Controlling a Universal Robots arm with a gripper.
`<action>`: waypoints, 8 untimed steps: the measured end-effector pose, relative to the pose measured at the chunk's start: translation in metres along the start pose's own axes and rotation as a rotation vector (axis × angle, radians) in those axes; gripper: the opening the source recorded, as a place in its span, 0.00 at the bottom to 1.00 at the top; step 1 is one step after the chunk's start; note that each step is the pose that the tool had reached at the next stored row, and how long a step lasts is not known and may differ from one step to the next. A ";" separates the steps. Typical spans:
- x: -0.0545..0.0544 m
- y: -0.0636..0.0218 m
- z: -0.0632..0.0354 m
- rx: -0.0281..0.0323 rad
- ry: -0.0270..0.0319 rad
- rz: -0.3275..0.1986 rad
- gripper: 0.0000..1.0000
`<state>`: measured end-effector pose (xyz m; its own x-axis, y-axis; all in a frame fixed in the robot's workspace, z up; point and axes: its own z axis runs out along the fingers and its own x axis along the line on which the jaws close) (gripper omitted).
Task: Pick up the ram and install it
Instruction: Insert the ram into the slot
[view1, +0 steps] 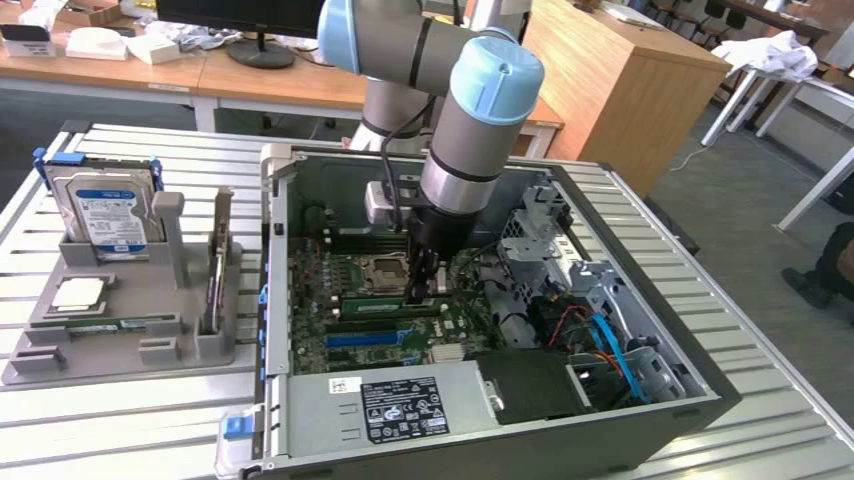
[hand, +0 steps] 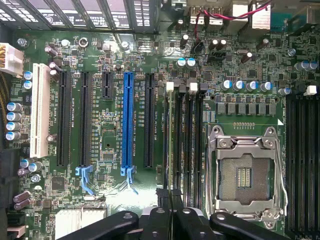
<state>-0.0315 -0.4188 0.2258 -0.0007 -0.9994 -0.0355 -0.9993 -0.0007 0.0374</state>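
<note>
open computer case (view1: 275, 200) on the slatted bench (view1: 134, 150), with the arm reaching down into it. landmark: the cpu socket (view1: 374, 272) (hand: 247, 172). the ram (view1: 387, 303) (hand: 170, 140) stands on edge in the row of memory slots just beside the socket, in the slot farthest from it. the pincer (view1: 424, 292) (hand: 169, 197) is drawn together on the stick's upper edge, towards one end, and appears clamped on the thin board rather than merely resting on it.

handling, as a judgement: the stick is light and stiff but fragile. it is best taken by its long bare edges, clear of the chips and contacts, and kept square to the slot, since a tilt would bind it.

the exterior view gives the stick's green face, its height against the socket, and, well away from the socket outside the case, a grey holder (view1: 120, 340) carrying a hard drive (view1: 107, 210). the wrist view gives the stick edge-on along its slot, the white latch (hand: 170, 86) at the far end, and the blue slot (hand: 127, 120) farther from the socket.
</note>
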 end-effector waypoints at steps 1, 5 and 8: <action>0.000 0.0000 0.0004 0.0000 0.0001 0.000 0.11; 0.000 -0.0001 0.0025 0.0000 0.0000 0.000 0.11; 0.000 -0.0001 0.0028 -0.0001 0.0003 0.000 0.11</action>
<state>-0.0316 -0.4188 0.2230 -0.0006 -0.9994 -0.0352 -0.9993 -0.0007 0.0375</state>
